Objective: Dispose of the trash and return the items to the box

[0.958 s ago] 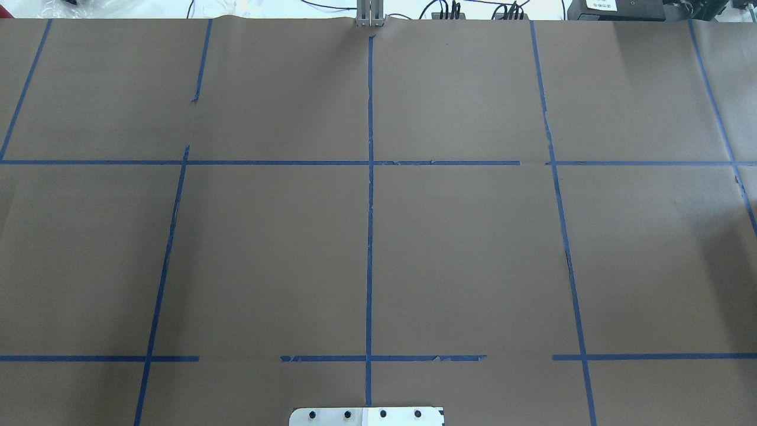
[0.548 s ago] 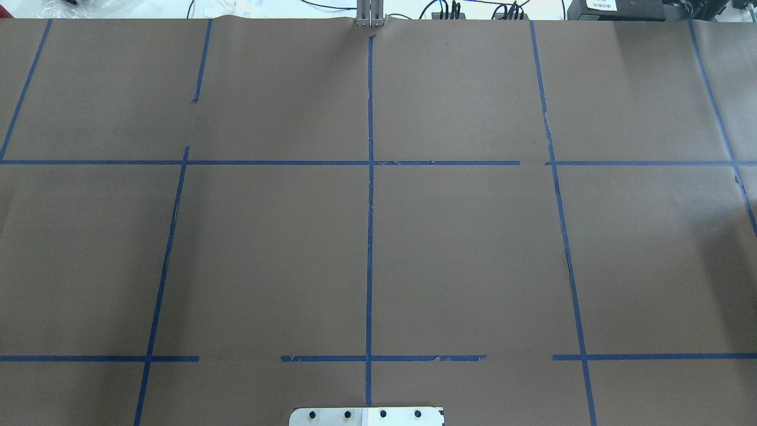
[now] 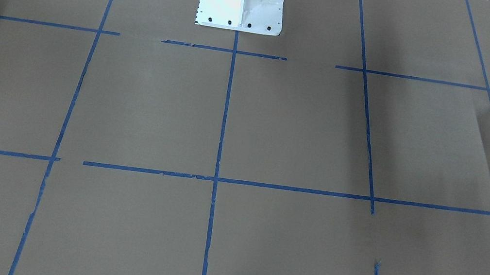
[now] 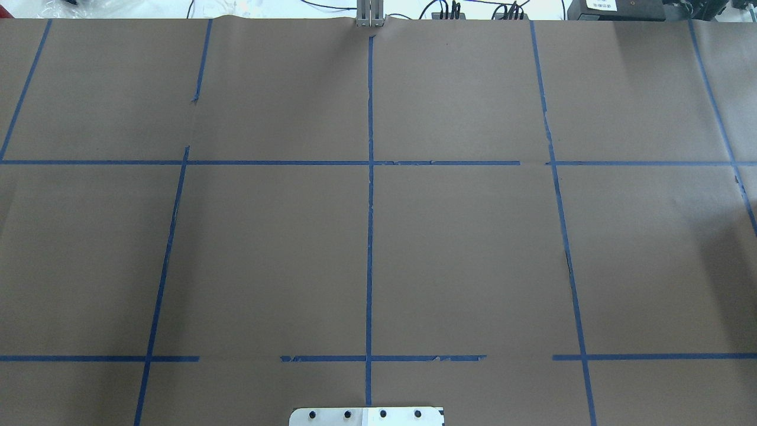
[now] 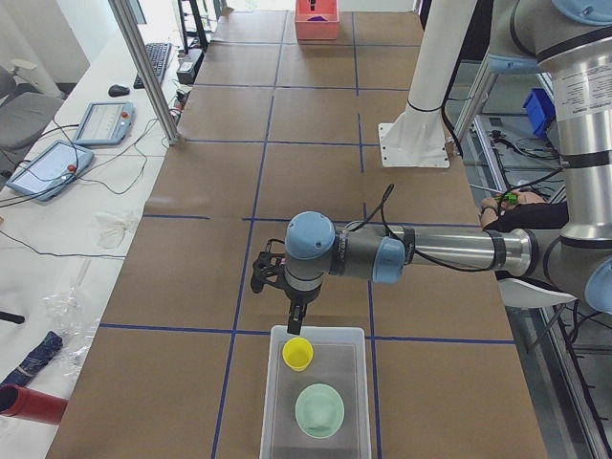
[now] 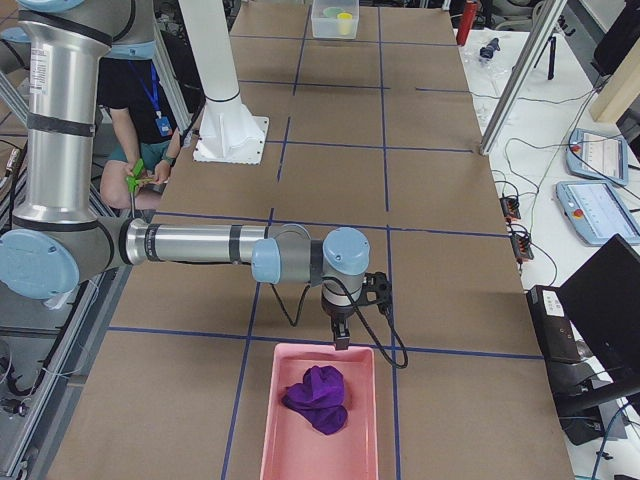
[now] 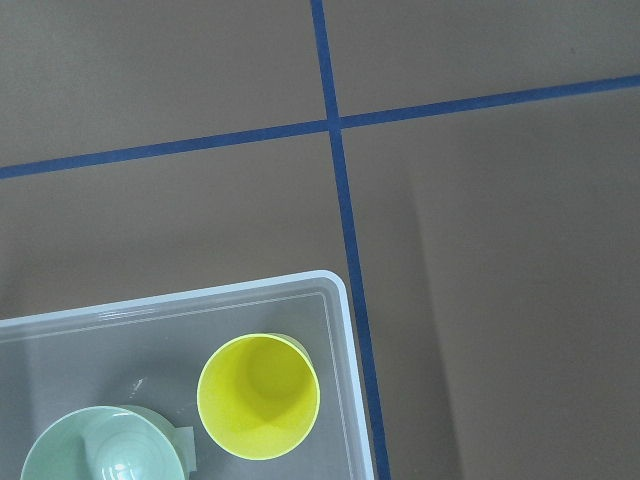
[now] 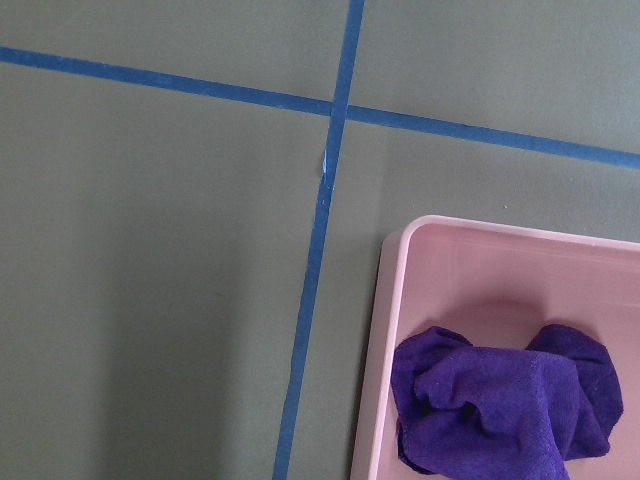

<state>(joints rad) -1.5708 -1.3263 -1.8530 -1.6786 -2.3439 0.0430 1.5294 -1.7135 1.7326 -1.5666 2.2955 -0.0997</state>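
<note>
Left wrist-mounted: cup (image 7: 258, 397), bowl (image 7: 100, 455) (both upright) inside box (image 7: 200, 296).

Frosted plastic box (image 7: 100, 365), glossy cup (image 7: 258, 396), matt purple cloth (image 8: 500, 412).

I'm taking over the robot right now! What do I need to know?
The left gripper hangs over the bin edge. Open or shut: cannot tell.
The right gripper hangs over the pink tray edge. Cannot tell either.
The cup and bowl sit upright in the bin, side by side. A crumpled purple cloth lies in the tray.
Done: both items look boxed; the cloth, if that is the trash, is in the tray.
Left: probably just pulling the arms back.
</note>
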